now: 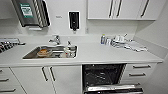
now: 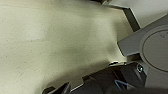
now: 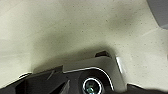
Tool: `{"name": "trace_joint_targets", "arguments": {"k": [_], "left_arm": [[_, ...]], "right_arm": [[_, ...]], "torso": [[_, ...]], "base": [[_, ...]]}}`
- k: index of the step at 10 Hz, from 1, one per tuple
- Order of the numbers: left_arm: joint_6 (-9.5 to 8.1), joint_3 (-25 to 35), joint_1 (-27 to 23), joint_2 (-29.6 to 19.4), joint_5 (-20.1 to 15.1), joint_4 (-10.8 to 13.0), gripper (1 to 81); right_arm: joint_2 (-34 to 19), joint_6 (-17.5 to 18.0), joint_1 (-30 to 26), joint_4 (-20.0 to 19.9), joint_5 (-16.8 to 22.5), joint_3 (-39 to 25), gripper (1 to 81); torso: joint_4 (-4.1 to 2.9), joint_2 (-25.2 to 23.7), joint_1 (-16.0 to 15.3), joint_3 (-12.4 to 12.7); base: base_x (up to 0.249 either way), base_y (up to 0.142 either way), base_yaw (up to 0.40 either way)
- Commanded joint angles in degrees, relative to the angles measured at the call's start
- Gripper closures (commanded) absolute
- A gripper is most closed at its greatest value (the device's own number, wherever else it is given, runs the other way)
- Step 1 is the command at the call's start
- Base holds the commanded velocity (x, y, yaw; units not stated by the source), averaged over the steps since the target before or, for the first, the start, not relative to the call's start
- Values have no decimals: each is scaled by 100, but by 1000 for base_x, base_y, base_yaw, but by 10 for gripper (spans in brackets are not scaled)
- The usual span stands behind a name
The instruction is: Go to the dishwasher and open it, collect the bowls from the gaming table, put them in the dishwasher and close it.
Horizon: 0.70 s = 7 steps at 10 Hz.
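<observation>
The built-in stainless-steel-fronted dishwasher sits at lower right of the head view under the white counter, door lowered, dark interior exposed. Hand state: cannot tell. Risk: the base could strike the projecting door if driven closer

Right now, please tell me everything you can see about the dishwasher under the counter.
The dishwasher is built in under the white countertop, right of the sink, between white cabinet doors and a stack of drawers. It is open: its door is folded down toward the camera, with a shiny, metal-looking edge at the bottom of the head view. The inside is dark, and faint rack wires show there. I cannot tell whether anything is loaded inside.
</observation>
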State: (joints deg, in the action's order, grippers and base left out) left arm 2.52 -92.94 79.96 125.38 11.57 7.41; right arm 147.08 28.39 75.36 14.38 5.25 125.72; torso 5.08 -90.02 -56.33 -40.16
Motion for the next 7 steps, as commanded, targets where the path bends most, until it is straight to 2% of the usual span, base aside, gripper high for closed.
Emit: {"name": "trace_joint_targets", "arguments": {"k": [1,3,5,7], "left_arm": [[-59,-1455,359,972,-269,-205,10],[-59,-2245,526,1481,-216,-275,10],[-68,-2905,570,1921,-225,-504,10],[-77,-3537,631,2387,-243,-591,10]], "right_arm": [[527,-572,291,460,-279,927,10],[764,-598,599,627,-718,1383,10],[940,-598,871,662,-1114,1656,10],[1229,-598,1003,680,-1149,2095,10]], "torso": [[0,0,0,0],[0,0,0,0],[0,0,0,2],[0,-2,0,5]], "base": [[0,0,0],[0,0,0],[0,0,0],[0,0,0]]}}
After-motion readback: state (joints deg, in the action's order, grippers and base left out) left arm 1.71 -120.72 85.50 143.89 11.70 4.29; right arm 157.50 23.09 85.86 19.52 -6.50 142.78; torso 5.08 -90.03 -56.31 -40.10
